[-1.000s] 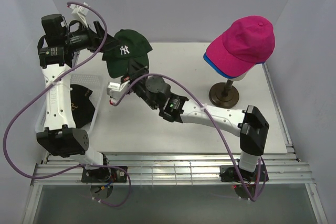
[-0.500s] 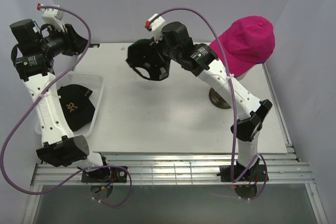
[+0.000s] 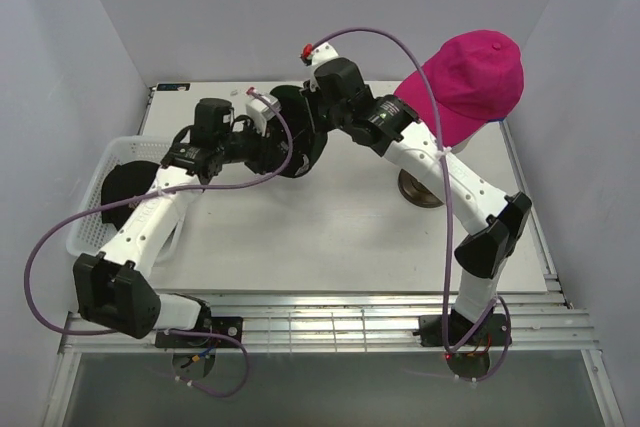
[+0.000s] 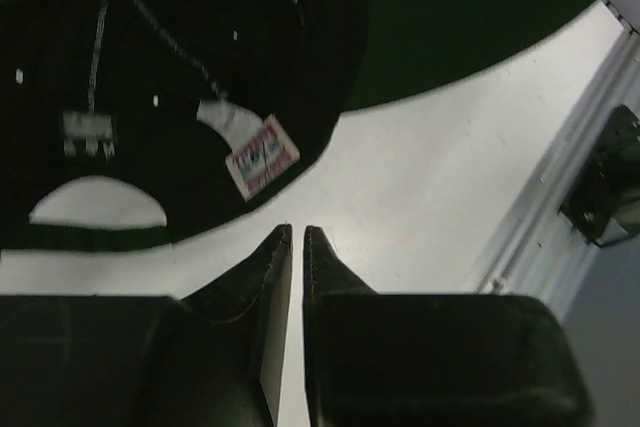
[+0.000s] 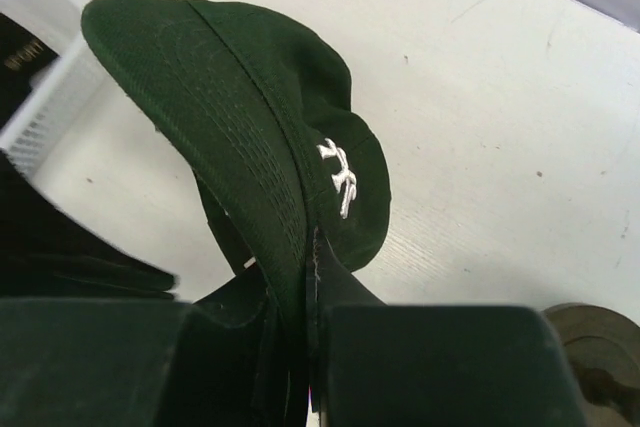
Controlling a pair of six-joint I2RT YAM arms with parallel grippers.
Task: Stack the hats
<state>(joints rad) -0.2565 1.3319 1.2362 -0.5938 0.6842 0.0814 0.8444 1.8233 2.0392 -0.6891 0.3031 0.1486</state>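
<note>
Three caps, two grippers meeting at centre.
Left: black cap (image 3: 125, 187) in white mesh basket (image 3: 85, 217). Centre: left gripper (image 4: 297, 232) nearly clenched, empty, just beside dark green NY cap (image 5: 250, 117), held aloft, brim grasped by right gripper (image 5: 308, 247). Far right: magenta cap (image 3: 470, 77) on stand (image 3: 415, 187).

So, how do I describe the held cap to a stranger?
Start at the white table and follow the right arm to its jaws. The cap pinched there is dark green with a white NY logo, unlike the pink cap and the black cap.
</note>
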